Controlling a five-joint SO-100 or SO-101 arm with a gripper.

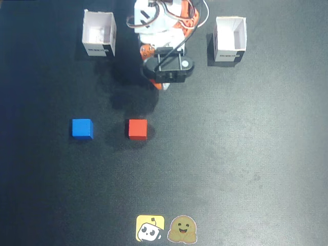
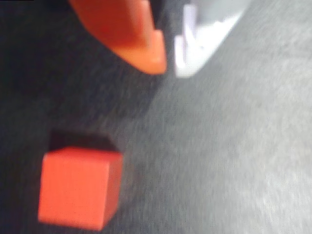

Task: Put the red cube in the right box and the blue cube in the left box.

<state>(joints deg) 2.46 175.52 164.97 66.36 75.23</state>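
Note:
The red cube [image 1: 138,129] sits on the dark table, with the blue cube [image 1: 82,128] to its left in the fixed view. One white box [image 1: 99,35] stands open at the back left and its twin [image 1: 230,39] at the back right. My gripper [image 1: 156,84] hangs at the back centre, behind the red cube and apart from it. In the wrist view the orange finger [image 2: 141,46] and the white finger [image 2: 192,53] are close together with nothing between them, and the red cube [image 2: 78,187] lies below and left of my gripper [image 2: 170,66].
The arm's white and orange base [image 1: 164,20] with its cables stands between the two boxes. Two cartoon stickers [image 1: 166,229] lie at the table's front edge. The black mat [image 1: 246,154] covers the whole table.

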